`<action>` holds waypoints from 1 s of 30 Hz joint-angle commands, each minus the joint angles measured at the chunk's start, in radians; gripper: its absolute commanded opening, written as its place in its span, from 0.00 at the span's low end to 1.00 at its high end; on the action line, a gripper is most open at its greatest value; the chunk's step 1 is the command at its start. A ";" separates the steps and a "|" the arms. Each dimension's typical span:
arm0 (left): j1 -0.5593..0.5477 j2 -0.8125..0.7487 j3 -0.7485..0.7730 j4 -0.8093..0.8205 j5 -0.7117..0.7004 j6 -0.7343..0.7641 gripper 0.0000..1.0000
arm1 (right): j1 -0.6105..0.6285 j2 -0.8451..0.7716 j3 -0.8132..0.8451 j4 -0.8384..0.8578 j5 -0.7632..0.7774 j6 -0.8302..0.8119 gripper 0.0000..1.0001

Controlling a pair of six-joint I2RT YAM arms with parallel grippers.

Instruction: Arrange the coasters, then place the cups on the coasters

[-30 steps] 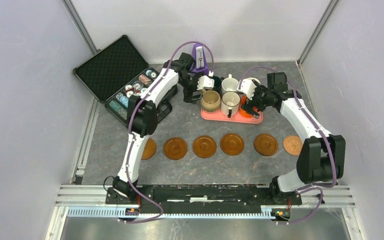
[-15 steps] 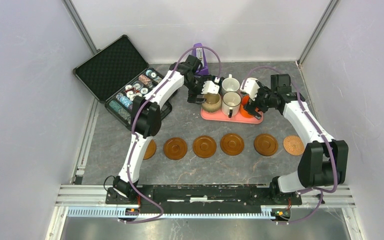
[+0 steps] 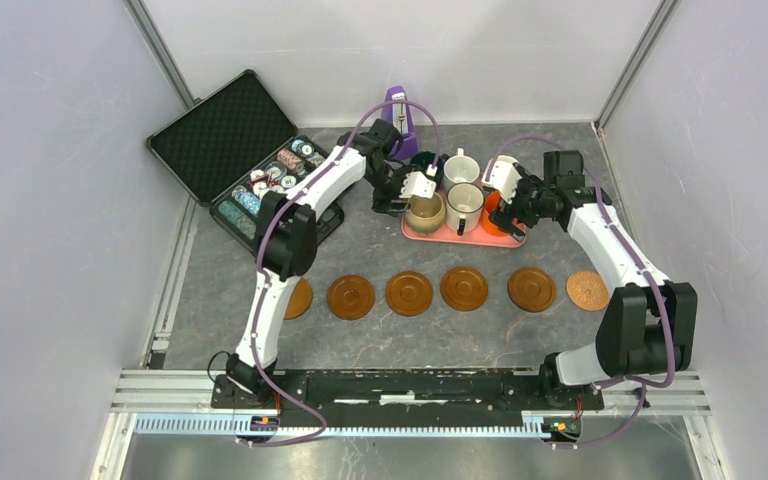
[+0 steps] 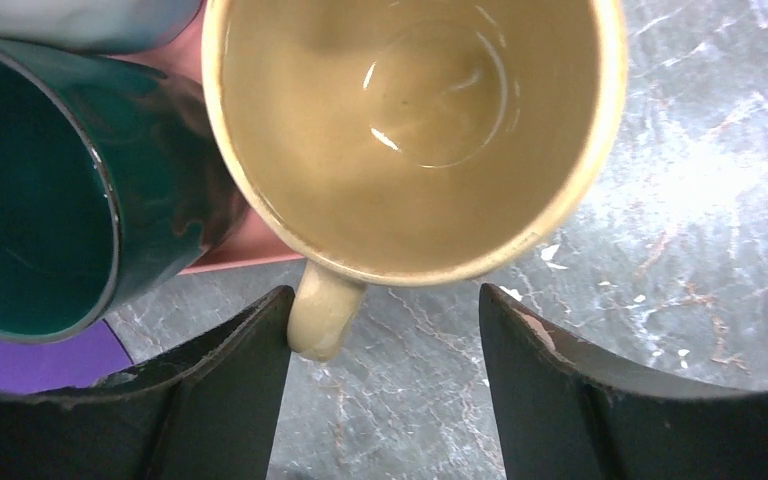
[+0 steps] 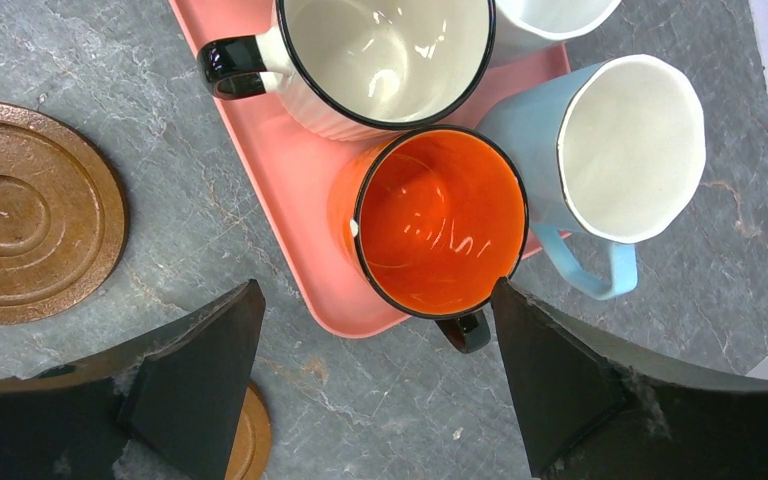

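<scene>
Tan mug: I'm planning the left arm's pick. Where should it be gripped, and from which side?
The tan mug is probably best taken by its handle, which juts off the pink tray over the table, toward the left gripper. The dark green mug crowds its body, so come from the handle side.

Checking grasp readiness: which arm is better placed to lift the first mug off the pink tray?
Left: the left gripper straddles the tan mug's handle, one finger touching it. The right gripper hangs higher over the orange mug, touching nothing.
</scene>
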State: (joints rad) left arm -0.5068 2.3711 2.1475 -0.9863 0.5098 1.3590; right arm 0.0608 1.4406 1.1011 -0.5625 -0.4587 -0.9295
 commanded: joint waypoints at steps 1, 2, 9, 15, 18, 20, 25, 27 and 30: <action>-0.011 -0.101 -0.026 -0.013 0.049 0.007 0.73 | -0.007 -0.033 -0.007 0.004 -0.004 -0.015 0.91; -0.012 -0.100 -0.022 -0.013 0.049 -0.001 0.73 | -0.007 -0.035 -0.009 0.004 -0.005 -0.014 0.91; -0.025 -0.051 0.030 -0.013 0.027 -0.032 0.72 | -0.009 -0.036 -0.012 0.011 -0.006 -0.011 0.92; -0.036 -0.009 0.032 0.017 -0.010 -0.053 0.68 | -0.011 -0.037 -0.010 0.014 0.008 -0.012 0.92; -0.036 0.002 0.031 0.018 -0.026 -0.042 0.65 | -0.010 -0.037 -0.008 0.013 0.009 -0.014 0.92; -0.036 0.005 0.029 0.018 -0.030 -0.036 0.65 | -0.010 -0.039 -0.010 0.018 0.012 -0.014 0.92; -0.036 0.018 0.032 0.018 -0.036 -0.021 0.59 | -0.013 -0.042 -0.015 0.030 0.015 -0.011 0.92; -0.036 0.020 0.032 0.018 -0.041 -0.014 0.55 | -0.013 -0.040 -0.013 0.031 0.016 -0.009 0.92; -0.036 0.026 0.031 0.018 -0.057 -0.005 0.49 | -0.012 -0.046 -0.016 0.035 0.023 -0.006 0.92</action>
State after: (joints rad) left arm -0.5369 2.3821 2.1475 -0.9825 0.4660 1.3441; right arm 0.0521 1.4384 1.0885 -0.5541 -0.4427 -0.9318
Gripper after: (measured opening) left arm 0.529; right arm 0.921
